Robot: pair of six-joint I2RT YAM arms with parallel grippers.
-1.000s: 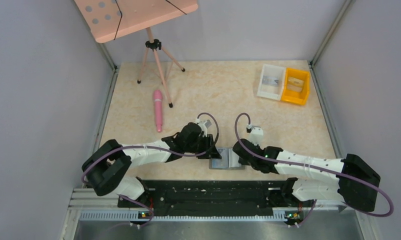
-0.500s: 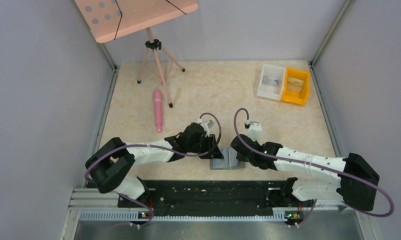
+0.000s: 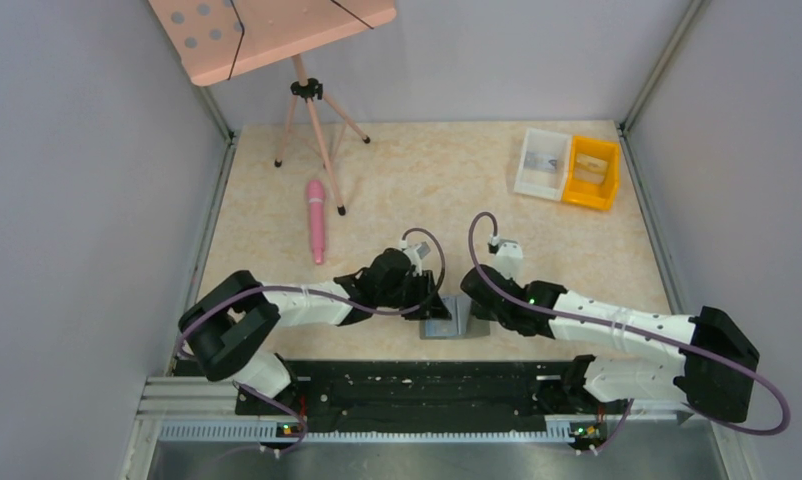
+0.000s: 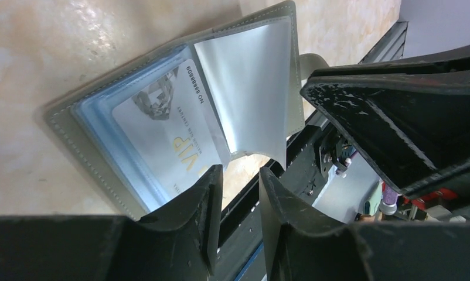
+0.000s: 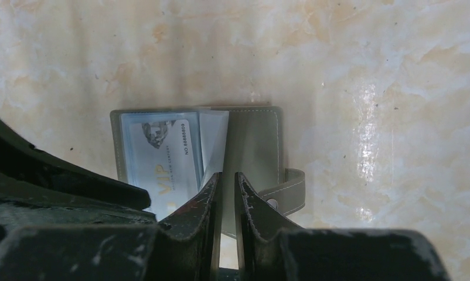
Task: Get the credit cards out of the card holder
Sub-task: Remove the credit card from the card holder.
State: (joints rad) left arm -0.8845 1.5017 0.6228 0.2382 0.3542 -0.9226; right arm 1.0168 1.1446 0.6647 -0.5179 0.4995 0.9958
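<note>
The card holder (image 3: 455, 320) lies open on the table between my two grippers. In the left wrist view its grey cover (image 4: 74, 134) holds a white VIP credit card (image 4: 162, 134) in a pale blue pocket, and a clear sleeve page (image 4: 250, 93) stands lifted. My left gripper (image 3: 429, 303) (image 4: 241, 175) is narrowly open and empty at the holder's near edge. My right gripper (image 3: 475, 303) (image 5: 228, 178) is all but shut, with a thin empty slit. The sleeve page (image 5: 212, 137) leans against its left finger. The card (image 5: 162, 158) and the strap tab (image 5: 288, 187) show there too.
A pink cylinder (image 3: 317, 220) and a pink tripod (image 3: 312, 110) stand at the back left. A white bin (image 3: 542, 163) and a yellow bin (image 3: 592, 172) sit at the back right. A black rail (image 3: 417, 395) runs along the near edge.
Both arms have crept a little toward the card holder, the right gripper rising slightly. The holder has stayed in place.
</note>
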